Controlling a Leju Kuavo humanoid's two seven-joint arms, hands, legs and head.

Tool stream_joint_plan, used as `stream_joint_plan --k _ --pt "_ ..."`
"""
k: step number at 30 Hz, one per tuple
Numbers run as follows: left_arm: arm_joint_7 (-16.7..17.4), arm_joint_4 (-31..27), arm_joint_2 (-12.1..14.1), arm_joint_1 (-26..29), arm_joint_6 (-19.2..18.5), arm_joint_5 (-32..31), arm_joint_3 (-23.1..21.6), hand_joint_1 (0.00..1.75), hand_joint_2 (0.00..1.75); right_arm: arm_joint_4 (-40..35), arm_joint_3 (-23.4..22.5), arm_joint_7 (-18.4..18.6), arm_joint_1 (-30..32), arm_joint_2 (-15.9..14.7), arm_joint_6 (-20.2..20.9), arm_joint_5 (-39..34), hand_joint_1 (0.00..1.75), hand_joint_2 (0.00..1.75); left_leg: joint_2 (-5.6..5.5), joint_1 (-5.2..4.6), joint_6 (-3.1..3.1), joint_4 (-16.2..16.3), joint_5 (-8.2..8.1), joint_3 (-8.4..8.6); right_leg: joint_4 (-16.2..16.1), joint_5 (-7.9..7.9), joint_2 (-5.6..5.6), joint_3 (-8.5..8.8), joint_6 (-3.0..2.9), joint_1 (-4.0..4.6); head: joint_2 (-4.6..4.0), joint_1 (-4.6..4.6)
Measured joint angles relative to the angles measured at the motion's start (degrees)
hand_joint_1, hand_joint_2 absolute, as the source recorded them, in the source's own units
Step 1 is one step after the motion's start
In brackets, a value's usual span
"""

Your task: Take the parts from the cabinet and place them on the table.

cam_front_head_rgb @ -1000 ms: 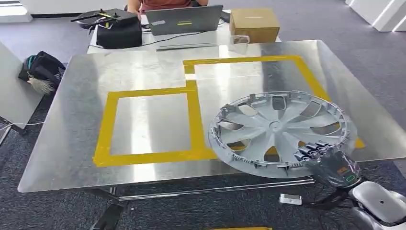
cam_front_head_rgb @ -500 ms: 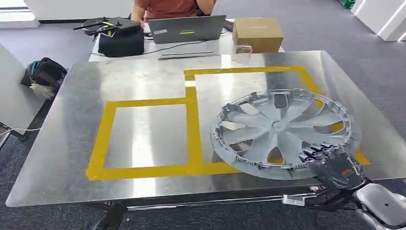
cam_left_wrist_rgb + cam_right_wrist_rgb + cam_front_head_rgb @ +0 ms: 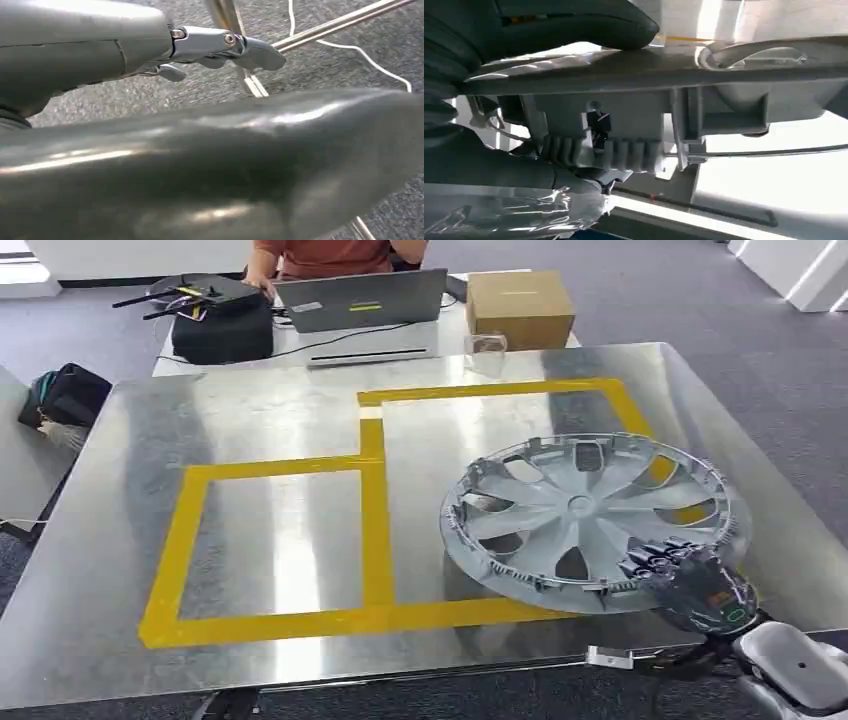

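Gripping the grey plastic hubcap (image 3: 592, 523) by its rim, the right hand (image 3: 690, 580) holds it above the shiny metal table (image 3: 290, 530). Yellow tape squares (image 3: 370, 540) lie beneath; a cardboard box (image 3: 520, 306) and laptop (image 3: 362, 300) sit behind. Left hand (image 3: 220, 47) holds nothing, fingers apart

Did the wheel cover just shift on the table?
Yes. The wheel cover moved right, away from the middle yellow tape stripe, and farther onto the table.
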Motion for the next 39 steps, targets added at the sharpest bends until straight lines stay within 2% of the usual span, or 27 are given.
stream_joint_plan --k 1,2,3,8,9,10,12,13,19,34,39 --pt "0.3 0.0 0.0 0.0 0.0 0.0 0.0 0.0 0.0 0.0 0.0 0.0 0.0 0.0 0.0 0.0 1.75 1.75 -0.01 0.01 -0.57 0.4 0.83 0.19 -0.1 -0.25 -0.06 -0.1 0.36 -0.03 0.0 0.15" --pt "0.5 0.0 0.0 0.1 0.1 0.2 0.0 0.0 0.0 0.0 0.0 0.0 0.0 0.0 0.0 0.0 1.75 1.75 -0.12 0.15 -1.27 0.1 1.22 0.39 0.3 -0.59 -0.15 0.09 0.3 0.08 0.0 0.05" --pt "0.5 0.0 -0.1 0.1 0.1 0.2 0.0 0.0 0.0 0.0 0.0 0.0 0.0 0.0 0.0 0.0 1.75 1.75 -0.19 0.15 -1.78 0.2 1.04 0.37 0.1 -0.5 -0.28 0.18 -0.32 0.09 0.0 0.21" --pt "0.7 0.0 0.0 0.0 0.3 -0.1 0.1 0.0 0.0 0.1 0.1 0.0 -0.2 0.0 0.0 0.0 1.75 1.75 -0.41 0.02 -1.23 0.2 0.74 0.37 -1.0 -0.45 -0.55 0.81 -0.1 0.02 0.0 0.2" --pt "0.7 0.0 0.0 0.1 0.3 -0.2 0.1 0.0 0.0 0.1 0.1 0.0 -0.2 0.0 0.0 0.0 0.0 0.0 -0.42 0.02 -1.13 0.2 0.72 0.36 -1.1 -0.45 -0.56 0.86 -0.05 0.02 0.0 0.22" --pt "0.7 0.0 0.0 0.1 0.3 -0.4 0.1 0.0 1.75 0.1 0.1 0.0 -0.2 0.0 0.0 0.0 0.0 0.0 -0.42 0.01 -1.0 0.2 0.71 0.37 -1.2 -0.38 -0.56 0.91 0.19 0.01 0.0 0.18" --pt "1.0 0.0 0.0 0.1 0.3 -0.7 0.1 0.0 1.75 0.1 0.1 0.0 -0.3 0.0 0.0 0.0 0.0 0.0 -0.42 0.01 -0.89 0.2 0.75 0.37 -1.3 -0.31 -0.55 0.94 0.49 0.01 0.0 0.2" --pt "1.2 0.0 0.0 0.0 0.3 -1.0 0.1 0.0 0.0 0.1 0.1 0.0 -0.4 0.0 0.0 0.0 0.0 0.0 -0.42 0.0 -0.87 0.2 0.76 0.37 -1.3 -0.28 -0.55 0.94 0.53 0.0 0.0 0.17" --pt "2.1 0.0 0.0 0.1 0.5 -2.0 0.0 0.0 0.0 0.1 0.2 0.0 -0.4 0.0 0.0 0.0 0.0 0.0 -0.41 0.02 -0.71 0.2 0.89 0.43 -1.3 -0.16 -0.55 0.96 0.72 0.02 0.0 0.17" --pt "2.1 0.0 0.0 0.1 1.0 -2.5 0.0 0.0 0.0 0.1 0.1 -0.1 -1.0 0.0 0.2 -0.2 0.0 0.0 -0.4 0.09 -0.71 0.2 0.9 0.66 -1.3 -0.16 -0.54 1.18 0.72 0.08 0.0 0.15" --pt "2.5 0.0 0.0 0.1 0.9 -2.6 0.0 0.0 0.0 0.1 0.2 -0.9 -1.3 0.0 1.0 -2.4 0.0 0.0 -0.4 0.09 -0.71 0.2 0.9 0.67 -1.3 -0.16 -0.54 1.19 0.72 0.08 0.0 0.17"
